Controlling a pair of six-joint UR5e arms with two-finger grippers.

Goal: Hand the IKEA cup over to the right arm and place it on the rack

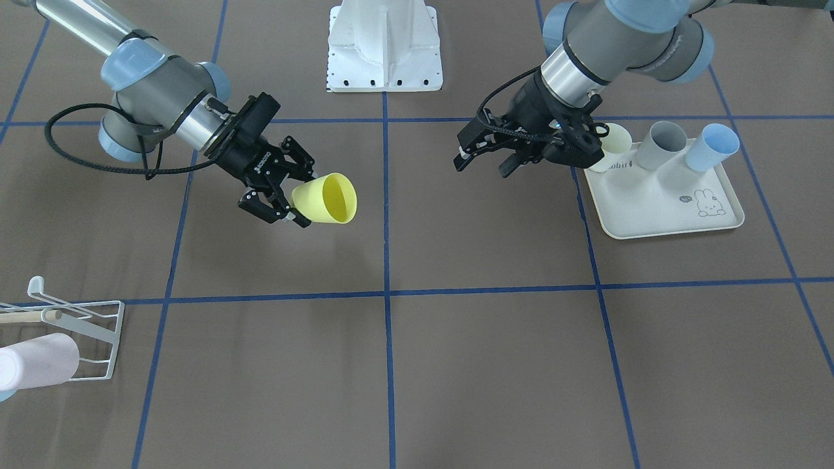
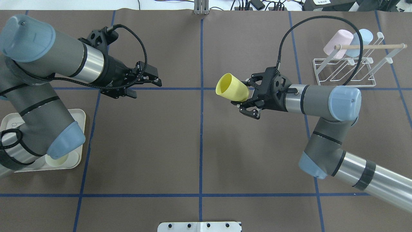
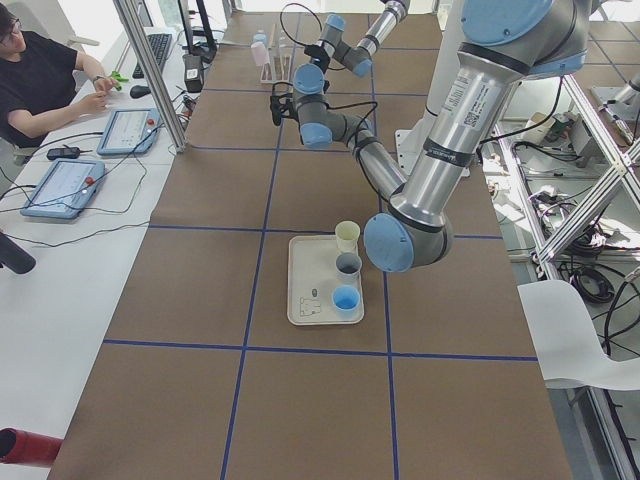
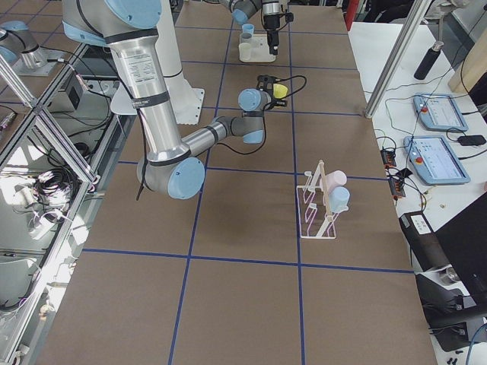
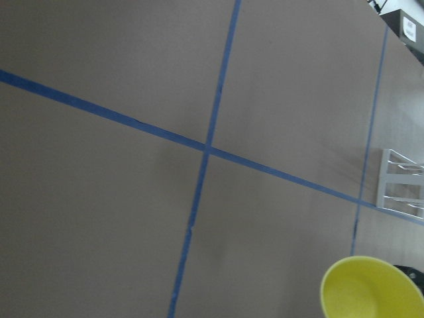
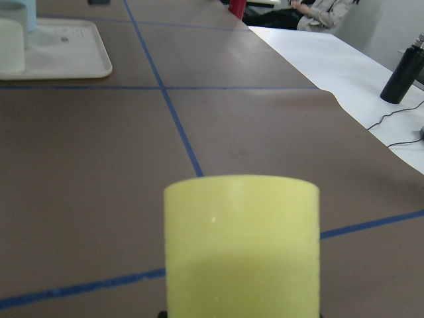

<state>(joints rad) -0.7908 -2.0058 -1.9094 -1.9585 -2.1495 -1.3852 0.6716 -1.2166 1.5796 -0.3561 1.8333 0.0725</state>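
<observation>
Table (image 2: 199,145): brown cover, blue tape grid.

Right arm (image 2: 325,103): reaches in toward table centre, wrist tilted downward. Right gripper (image 2: 246,96) is clamped on the cup (image 2: 231,87).

Left arm (image 2: 48,64): reaches in from the other side. Left gripper (image 2: 146,88) has its jaws spread wide with nothing between them. It points toward the cup, well apart from it, across the centre tape line.

Tray (image 1: 651,202): cream, rabbit print, flat on the table beneath the left arm. A cream cup (image 1: 616,140), a grey cup (image 1: 661,144) and a blue cup (image 1: 711,146) stand in a row along one edge.

Rack (image 2: 344,69): white wire, at the far corner on the right arm's side. It has a wooden rod (image 2: 370,46) across its top. A pink cup (image 2: 338,43) and a pale-blue cup (image 2: 362,37) hang on its prongs, side by side.

Cup: yellow, lying on its side in the air above the table. Its narrow base end sits between the right fingers. The body juts out past the fingertips, and the open mouth faces away from the claw toward the left gripper. It is well apart from the rack and touches only the fingers.
</observation>
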